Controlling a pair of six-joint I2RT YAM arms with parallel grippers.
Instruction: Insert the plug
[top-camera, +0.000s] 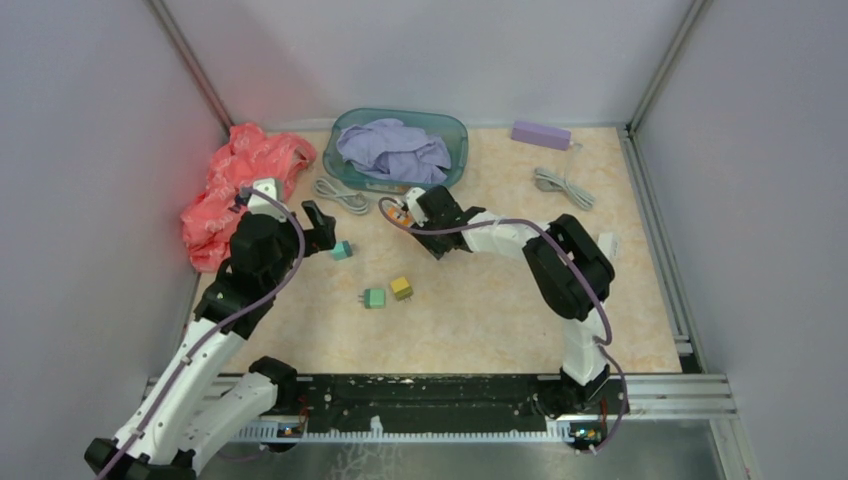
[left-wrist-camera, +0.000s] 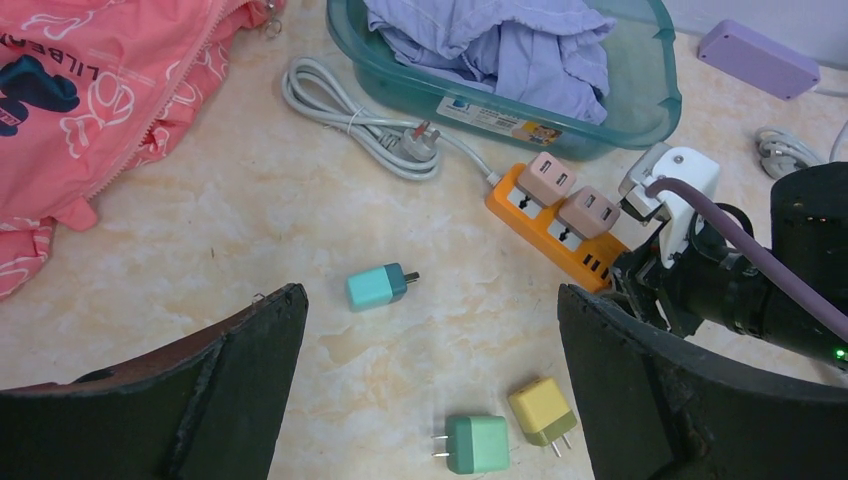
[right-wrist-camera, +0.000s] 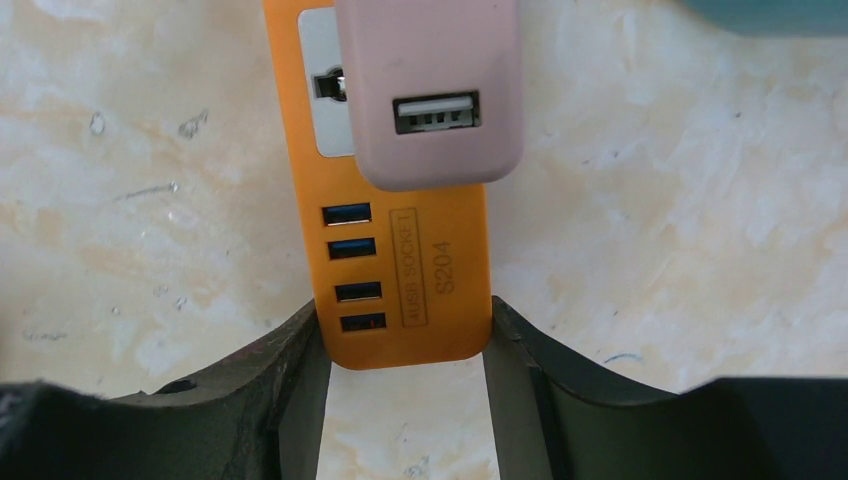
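An orange power strip (right-wrist-camera: 410, 290) lies on the table with two pink plugs (left-wrist-camera: 550, 180) seated in its sockets. My right gripper (right-wrist-camera: 405, 316) is shut on the strip's end by the USB ports, one finger pressed against each side. Three loose plugs lie on the table: a teal one (left-wrist-camera: 377, 287), a green one (left-wrist-camera: 477, 443) and a yellow one (left-wrist-camera: 543, 409). My left gripper (left-wrist-camera: 432, 302) hangs wide open above them, holding nothing. From above, the left gripper (top-camera: 322, 228) is just left of the teal plug (top-camera: 342, 250).
A teal basin (top-camera: 455, 150) holding purple cloth stands at the back. A pink garment (top-camera: 240, 180) lies at the left wall. A white coiled cable (top-camera: 340, 195), a grey cable (top-camera: 562, 185) and a purple box (top-camera: 540, 134) lie nearby. Walls close in three sides.
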